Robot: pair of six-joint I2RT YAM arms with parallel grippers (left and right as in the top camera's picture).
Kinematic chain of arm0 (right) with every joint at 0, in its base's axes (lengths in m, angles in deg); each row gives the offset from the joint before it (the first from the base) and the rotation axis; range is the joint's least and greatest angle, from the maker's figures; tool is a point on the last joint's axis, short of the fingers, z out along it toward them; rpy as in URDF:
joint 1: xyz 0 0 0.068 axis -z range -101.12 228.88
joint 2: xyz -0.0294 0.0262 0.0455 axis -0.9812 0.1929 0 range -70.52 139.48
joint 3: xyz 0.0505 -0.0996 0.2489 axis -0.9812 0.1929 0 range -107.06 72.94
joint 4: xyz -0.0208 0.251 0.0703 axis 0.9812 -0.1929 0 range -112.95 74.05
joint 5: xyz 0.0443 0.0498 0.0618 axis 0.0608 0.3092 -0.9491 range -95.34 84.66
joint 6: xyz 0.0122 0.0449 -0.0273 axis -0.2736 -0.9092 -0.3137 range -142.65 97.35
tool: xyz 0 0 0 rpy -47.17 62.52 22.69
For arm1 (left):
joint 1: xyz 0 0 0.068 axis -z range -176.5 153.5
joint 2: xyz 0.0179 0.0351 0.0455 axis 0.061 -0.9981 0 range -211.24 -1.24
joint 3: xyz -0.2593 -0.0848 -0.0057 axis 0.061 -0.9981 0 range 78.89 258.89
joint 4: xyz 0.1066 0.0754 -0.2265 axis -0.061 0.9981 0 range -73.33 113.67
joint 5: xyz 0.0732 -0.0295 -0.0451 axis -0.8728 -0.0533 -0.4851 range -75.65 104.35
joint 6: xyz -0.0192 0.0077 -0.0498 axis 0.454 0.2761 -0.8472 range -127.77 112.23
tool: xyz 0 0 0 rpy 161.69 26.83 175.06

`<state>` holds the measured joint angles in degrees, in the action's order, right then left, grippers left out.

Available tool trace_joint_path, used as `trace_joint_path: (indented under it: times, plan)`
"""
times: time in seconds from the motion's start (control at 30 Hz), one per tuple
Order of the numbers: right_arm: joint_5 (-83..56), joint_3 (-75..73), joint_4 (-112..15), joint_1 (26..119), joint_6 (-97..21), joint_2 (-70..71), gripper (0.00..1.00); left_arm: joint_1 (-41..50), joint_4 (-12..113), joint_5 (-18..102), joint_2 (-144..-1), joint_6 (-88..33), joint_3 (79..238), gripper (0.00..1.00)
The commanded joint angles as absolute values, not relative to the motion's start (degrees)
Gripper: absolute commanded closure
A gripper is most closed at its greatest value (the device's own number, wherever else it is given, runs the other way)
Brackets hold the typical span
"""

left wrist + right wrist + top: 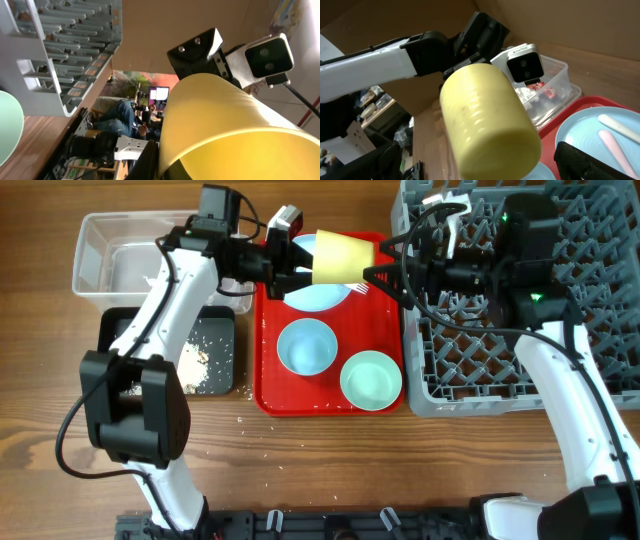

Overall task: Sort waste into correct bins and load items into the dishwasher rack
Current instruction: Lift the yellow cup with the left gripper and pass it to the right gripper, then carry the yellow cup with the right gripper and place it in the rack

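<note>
Hanging on its side above the red tray (270,385), the yellow cup (345,258) sits between both arms. The left gripper (303,268) is clenched on its open end, while the right gripper (386,276) has its fingers (585,160) spread on either side of the closed base, not yet gripping.

The likely risk is a handover that misses. If the left gripper lets go before the right closes, the cup would drop onto the plate (322,298) and the cutlery there. The cup's smooth round wall could also slip or swing if the right fingers close off-centre.

Counted: one cup and one plate, with two pieces of cutlery, one white and one pink, on the plate. There are two bowls (306,346) (371,378), both on the tray. There are two bins — a clear tub (100,235) and a black tub (222,330) with rice scraps in it. One dishwasher rack (450,370) stands on the table (320,470).
</note>
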<state>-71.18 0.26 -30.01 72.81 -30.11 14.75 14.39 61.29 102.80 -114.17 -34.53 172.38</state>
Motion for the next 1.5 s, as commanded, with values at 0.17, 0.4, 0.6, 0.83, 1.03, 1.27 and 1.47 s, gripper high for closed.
trace_joint_path:
  times: [0.17,0.4,0.6,0.83,1.03,1.27,1.47]
  plan:
    - [-77.3,-0.55,-28.22,72.88,-30.18,18.62,0.14,17.5,61.44,104.72,-112.99,-35.23,172.97,0.96]
    - [-79.16,-0.55,-28.22,72.18,-30.33,18.62,0.3,17.47,61.03,104.7,-112.99,-35.23,172.97,0.96]
    - [-79.03,-0.44,-30.32,72.07,-30.13,18.62,0.09,17.47,61.0,104.72,-112.99,-35.26,172.97,0.96]
    - [-78.7,-0.44,-33.2,71.91,-28.76,18.62,0.25,17.47,60.57,104.7,-112.99,-35.26,172.97,0.96]
    - [-78.68,-0.44,-33.05,71.94,-28.8,18.62,0.41,17.5,59.71,104.7,-112.99,-35.23,172.97,0.76]
    - [-78.85,-0.44,-32.85,76.9,-31.66,17.42,0.47,17.47,59.71,104.7,-112.99,-35.23,172.97,0.5]
    - [-57.85,-0.46,-49.6,89.23,-33.22,8.41,0.48,17.47,58.84,92.09,-112.99,-35.1,172.97,0.48]
